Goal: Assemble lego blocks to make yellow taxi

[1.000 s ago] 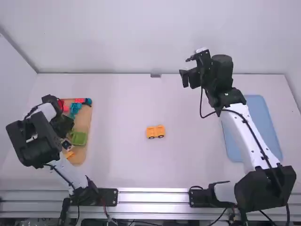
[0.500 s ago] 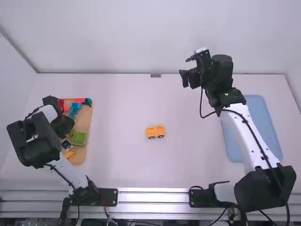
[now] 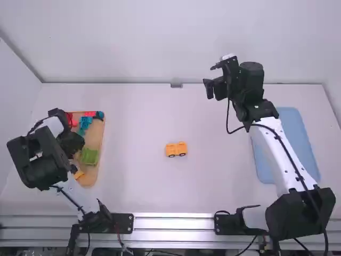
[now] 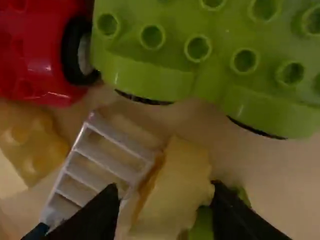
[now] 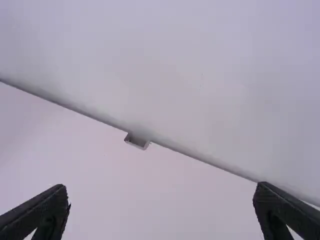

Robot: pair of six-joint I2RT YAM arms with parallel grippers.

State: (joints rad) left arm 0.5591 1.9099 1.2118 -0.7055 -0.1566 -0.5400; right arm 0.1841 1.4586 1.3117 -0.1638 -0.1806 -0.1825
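"Is the taxi done?"

"No, I think it's only begun. Start close to us. At the near end of the brown tray (image 3: 96, 136), by the table's (image 3: 138, 181) left edge, there's a bit of yellow (image 3: 79, 175). A green block (image 3: 89, 156) sits a little farther up, by the tray's right edge."

"What's the left gripper (image 4: 165, 187) doing?"

"It's down in the tray with its fingers part open around a yellow block (image 4: 177, 182). The block looks tipped, and a white rack (image 4: 95, 162) lies just beside it."

"And the taxi?"

"The small yellow car (image 3: 176, 149) is in the middle of the table, well apart from both trays. It has black wheels and some yellow on top, so the bottom part looks made. I'd guess more goes on top, and the block between the fingers could be next. It would have to be carried over and pushed on."

"What's farther off?"

"Teal blocks (image 3: 85, 122), then a red block (image 3: 90, 113) by the brown tray's far edge. The blue tray (image 3: 290, 138) is by the table's right edge."

"And the right gripper (image 5: 160, 189)?"

"Up near the table's far edge, fingers wide apart, with nothing in them."
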